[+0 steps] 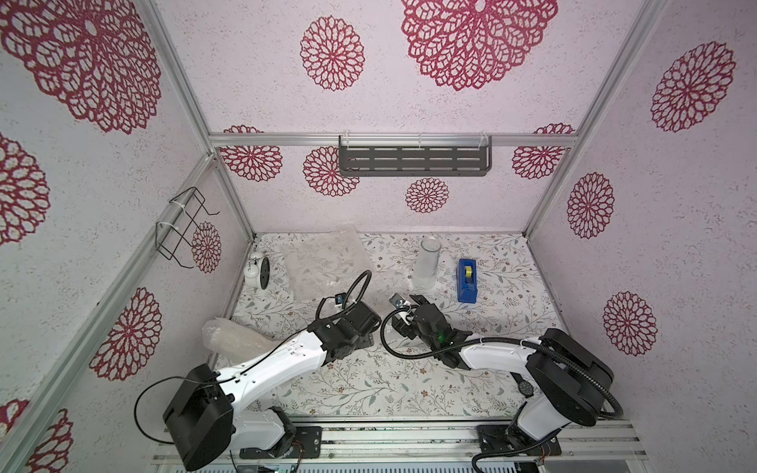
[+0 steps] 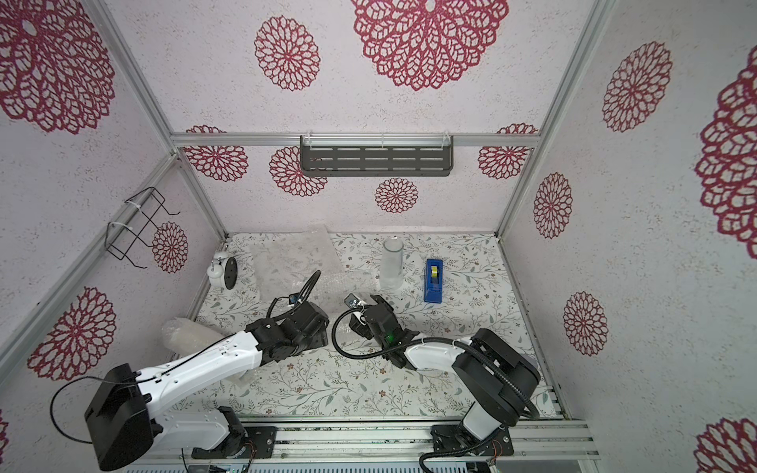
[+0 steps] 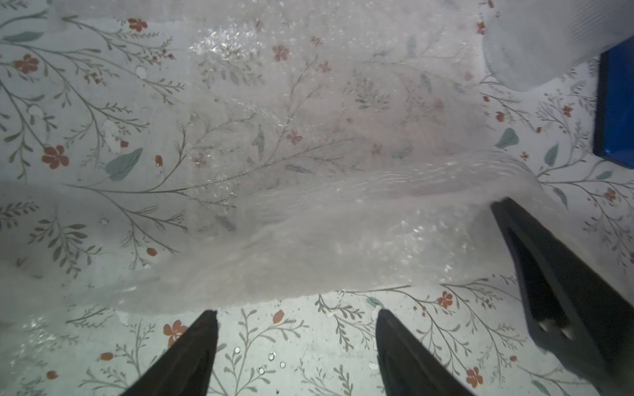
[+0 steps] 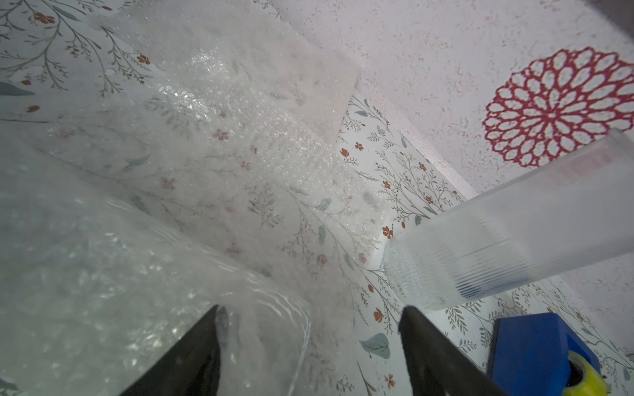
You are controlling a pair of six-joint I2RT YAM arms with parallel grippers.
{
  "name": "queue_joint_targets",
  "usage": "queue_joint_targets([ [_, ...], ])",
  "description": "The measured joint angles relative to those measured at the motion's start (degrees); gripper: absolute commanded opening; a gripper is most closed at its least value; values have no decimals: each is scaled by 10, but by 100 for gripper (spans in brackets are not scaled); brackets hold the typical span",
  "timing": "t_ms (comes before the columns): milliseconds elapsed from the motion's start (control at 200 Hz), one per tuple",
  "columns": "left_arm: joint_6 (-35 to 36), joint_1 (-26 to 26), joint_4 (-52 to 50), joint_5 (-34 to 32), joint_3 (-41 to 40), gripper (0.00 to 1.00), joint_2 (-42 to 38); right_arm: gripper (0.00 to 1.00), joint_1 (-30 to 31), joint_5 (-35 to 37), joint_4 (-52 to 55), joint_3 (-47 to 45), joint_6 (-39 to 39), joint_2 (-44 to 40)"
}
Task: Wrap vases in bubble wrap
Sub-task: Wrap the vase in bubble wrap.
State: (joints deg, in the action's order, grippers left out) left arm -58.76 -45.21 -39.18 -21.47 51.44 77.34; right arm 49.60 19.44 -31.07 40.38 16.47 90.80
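Note:
A frosted glass cylinder vase [image 1: 428, 264] [image 2: 392, 264] stands upright at the back of the table, and it also shows in the wrist views [image 4: 514, 233] [image 3: 535, 41]. A clear bubble wrap sheet [image 1: 323, 262] [image 3: 308, 154] [image 4: 223, 144] lies flat to its left. My left gripper [image 3: 296, 315] is open over bare table, just short of the sheet's near edge. My right gripper [image 4: 312, 308] is open, and a raised fold of the wrap lies loose between its fingers. A rolled bubble wrap bundle [image 1: 233, 342] [image 2: 188, 338] lies at the front left, its contents hidden.
A blue tape dispenser [image 1: 468, 280] [image 4: 535, 349] sits right of the vase. A white alarm clock [image 1: 257, 268] stands at the back left corner. Patterned walls close in three sides. A grey shelf [image 1: 413, 159] and a wire rack [image 1: 184, 229] hang on them.

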Motion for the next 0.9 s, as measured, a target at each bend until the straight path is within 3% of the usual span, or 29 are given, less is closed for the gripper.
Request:
queue_joint_targets([
  [335, -4, 74, 40, 28, -6, 80, 57, 86, 0, 0, -5, -2, 16, -1],
  [690, -4, 86, 97, 33, -15, 79, 76, 92, -2, -9, 6, -26, 53, -36],
  [901, -4, 88, 118, 31, -25, 78, 75, 91, -14, -61, 38, -26, 102, -92],
])
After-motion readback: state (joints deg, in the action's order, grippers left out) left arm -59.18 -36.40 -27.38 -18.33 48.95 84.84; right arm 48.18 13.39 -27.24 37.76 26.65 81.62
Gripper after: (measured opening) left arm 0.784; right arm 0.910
